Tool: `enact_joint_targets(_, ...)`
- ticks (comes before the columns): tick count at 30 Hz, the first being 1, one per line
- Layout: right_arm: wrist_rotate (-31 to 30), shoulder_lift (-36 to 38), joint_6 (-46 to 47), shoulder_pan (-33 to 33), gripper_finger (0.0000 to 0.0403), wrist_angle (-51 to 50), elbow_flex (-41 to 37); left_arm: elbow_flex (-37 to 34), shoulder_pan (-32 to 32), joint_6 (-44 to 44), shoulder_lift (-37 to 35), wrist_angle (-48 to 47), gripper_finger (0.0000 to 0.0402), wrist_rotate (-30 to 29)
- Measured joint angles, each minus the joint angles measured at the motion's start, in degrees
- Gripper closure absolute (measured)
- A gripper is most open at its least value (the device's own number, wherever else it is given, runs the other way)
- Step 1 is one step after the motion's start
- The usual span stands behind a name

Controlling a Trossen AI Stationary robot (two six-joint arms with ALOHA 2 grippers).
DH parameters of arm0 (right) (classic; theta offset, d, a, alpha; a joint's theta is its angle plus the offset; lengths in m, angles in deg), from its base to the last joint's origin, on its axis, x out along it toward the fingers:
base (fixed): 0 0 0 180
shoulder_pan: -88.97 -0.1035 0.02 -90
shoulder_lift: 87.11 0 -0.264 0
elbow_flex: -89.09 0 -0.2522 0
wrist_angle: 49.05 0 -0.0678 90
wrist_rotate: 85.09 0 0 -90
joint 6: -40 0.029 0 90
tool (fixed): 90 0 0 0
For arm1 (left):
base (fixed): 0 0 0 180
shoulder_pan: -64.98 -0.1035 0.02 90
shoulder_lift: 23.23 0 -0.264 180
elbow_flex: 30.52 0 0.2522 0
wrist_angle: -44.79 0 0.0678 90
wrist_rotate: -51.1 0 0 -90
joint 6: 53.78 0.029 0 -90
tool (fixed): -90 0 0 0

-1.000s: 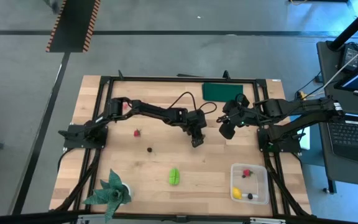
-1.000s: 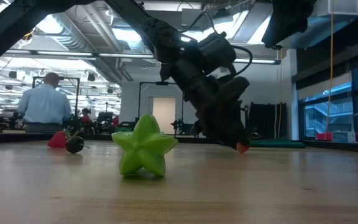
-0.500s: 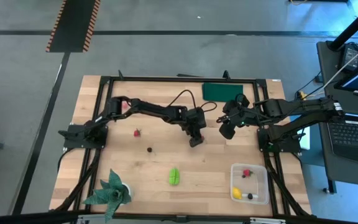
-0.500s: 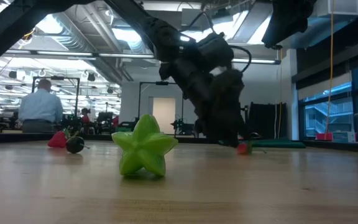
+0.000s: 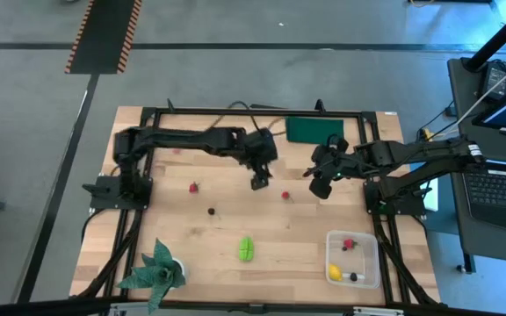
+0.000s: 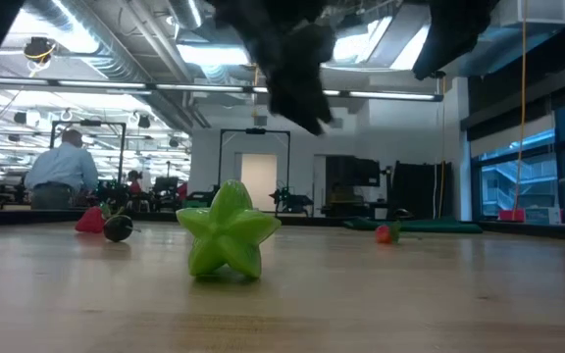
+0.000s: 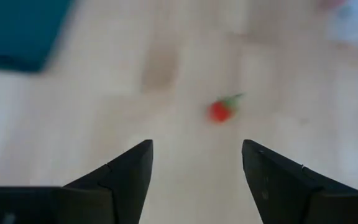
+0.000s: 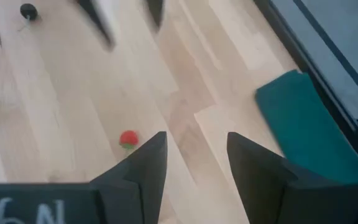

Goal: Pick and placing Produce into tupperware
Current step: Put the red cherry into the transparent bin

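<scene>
Your workspace is a pale wooden table (image 5: 191, 254) of planks with a black frame. A flat dark green mat (image 5: 306, 129) lies at its far edge. The tupperware (image 5: 370, 240), clear, shallow and round-cornered, sits at the near right corner, holding a yellow lemon (image 5: 334, 273), a red berry (image 5: 349, 243) and a dark berry (image 5: 353, 276). A leafy potted plant (image 5: 155, 268) stands near left. Your left gripper (image 5: 258, 183) hangs mid-table, fingers apart and empty; your right gripper (image 5: 321, 187) hovers nearby, fingers also parted with nothing between. A ridged, star-shaped green fruit (image 6: 228, 231) rests front centre. A small strawberry (image 5: 285, 196) lies between the grippers; another red berry (image 5: 194, 186) and a dark berry (image 5: 211, 211) lie left.
</scene>
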Motion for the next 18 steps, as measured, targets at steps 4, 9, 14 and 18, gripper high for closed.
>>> enact_joint_targets(4, -0.22, -3.41, 0.72, 0.25, 0.0232, 1.91, 0.0, -1.16, -0.09, 0.34, -3.97, -6.38, 0.016, -6.97)
enact_joint_targets(9, -0.36, -9.42, -5.9, 0.33, 0.0232, 1.85, 0.0, -10.35, 0.44, -2.49, -8.42, -6.98, 0.016, -7.0)
enact_joint_targets(14, -0.32, -16.19, -15.51, -0.42, 0.0232, 4.11, 0.0, -21.87, 1.46, -9.32, -12.52, -4.56, 0.0163, -6.82)
enact_joint_targets(18, -0.22, -20.66, -22.7, -0.94, 0.0232, 8.64, -0.01, -28.65, 2.91, -14.25, -14.46, -1.55, 0.0159, -6.89)
